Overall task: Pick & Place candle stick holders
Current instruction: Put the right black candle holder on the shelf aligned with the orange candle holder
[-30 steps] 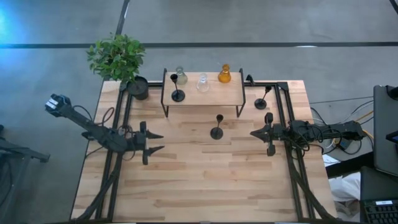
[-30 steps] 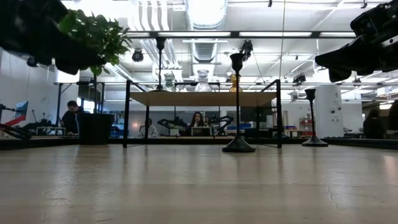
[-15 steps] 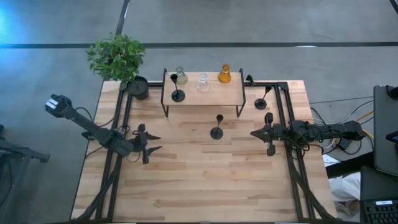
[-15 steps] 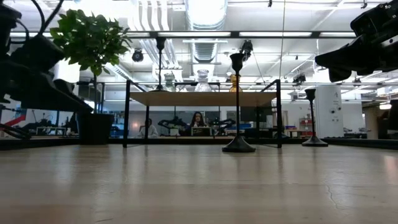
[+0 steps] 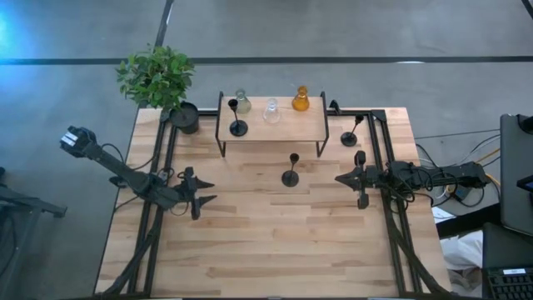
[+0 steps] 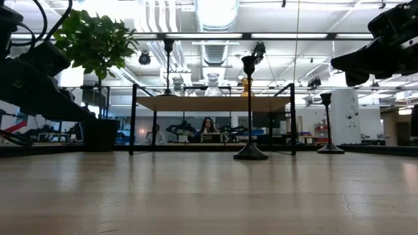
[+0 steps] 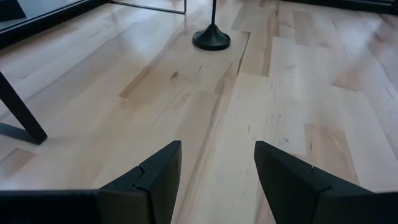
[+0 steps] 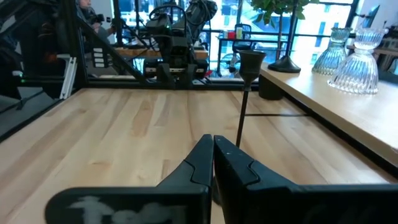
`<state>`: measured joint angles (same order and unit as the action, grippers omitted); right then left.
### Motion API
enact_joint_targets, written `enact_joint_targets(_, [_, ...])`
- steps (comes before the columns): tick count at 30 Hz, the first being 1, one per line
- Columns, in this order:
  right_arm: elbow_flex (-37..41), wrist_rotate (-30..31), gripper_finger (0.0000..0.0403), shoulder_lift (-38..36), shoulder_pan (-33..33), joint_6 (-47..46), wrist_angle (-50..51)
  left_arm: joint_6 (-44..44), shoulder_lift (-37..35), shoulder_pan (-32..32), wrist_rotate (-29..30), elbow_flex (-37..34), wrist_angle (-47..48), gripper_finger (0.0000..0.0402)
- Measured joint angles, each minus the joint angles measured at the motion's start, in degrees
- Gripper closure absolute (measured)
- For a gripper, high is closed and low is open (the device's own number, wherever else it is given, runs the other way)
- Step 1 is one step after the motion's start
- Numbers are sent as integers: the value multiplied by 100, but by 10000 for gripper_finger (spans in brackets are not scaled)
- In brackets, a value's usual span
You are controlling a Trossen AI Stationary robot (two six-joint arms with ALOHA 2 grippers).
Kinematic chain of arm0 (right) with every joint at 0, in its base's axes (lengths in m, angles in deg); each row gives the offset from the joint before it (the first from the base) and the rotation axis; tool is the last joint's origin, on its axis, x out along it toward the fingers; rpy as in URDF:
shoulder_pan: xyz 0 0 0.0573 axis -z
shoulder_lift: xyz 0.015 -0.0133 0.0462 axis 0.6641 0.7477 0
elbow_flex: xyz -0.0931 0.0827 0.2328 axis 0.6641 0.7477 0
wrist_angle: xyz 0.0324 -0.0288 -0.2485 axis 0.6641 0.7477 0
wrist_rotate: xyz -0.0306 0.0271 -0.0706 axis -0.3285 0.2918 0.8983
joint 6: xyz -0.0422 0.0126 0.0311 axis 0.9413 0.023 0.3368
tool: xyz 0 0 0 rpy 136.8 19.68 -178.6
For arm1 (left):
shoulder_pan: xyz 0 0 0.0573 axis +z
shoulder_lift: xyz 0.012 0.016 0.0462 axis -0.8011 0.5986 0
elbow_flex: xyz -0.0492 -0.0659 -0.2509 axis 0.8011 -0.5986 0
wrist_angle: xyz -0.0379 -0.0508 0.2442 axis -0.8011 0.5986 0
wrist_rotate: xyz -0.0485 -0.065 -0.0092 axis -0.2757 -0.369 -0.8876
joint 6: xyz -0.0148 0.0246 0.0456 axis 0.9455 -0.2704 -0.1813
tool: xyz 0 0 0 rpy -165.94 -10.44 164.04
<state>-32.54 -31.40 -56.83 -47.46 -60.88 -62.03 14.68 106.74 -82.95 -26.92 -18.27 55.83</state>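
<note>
While one black holder (image 5: 290, 172) waits at table centre, the left gripper (image 5: 206, 191) at nine o'clock is half open and empty; the right gripper (image 5: 338, 178) is closed.

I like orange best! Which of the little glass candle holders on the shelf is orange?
The amber glass candle holder, at the shelf's right end. The other two differ: the clear one stands in the middle, the olive-green one toward the left.

One holder (image 5: 290, 172) before the shelf (image 5: 271, 129), between both arms
</note>
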Motion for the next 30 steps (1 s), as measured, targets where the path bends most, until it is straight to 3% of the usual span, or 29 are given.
enact_joint_targets(12, [-1, 40, 394, 0, 0, 59, -2, 2, 0, 0, 2, 0, 2, 193])
enact_joint_targets(20, [0, 40, 394, 2, 0, -757, -4, 2, -50, 0, 0, 0, 9, 193])
enact_joint_targets(30, [0, 41, 394, 2, 0, -684, -4, 2, -900, 0, 0, -2, 55, 193])
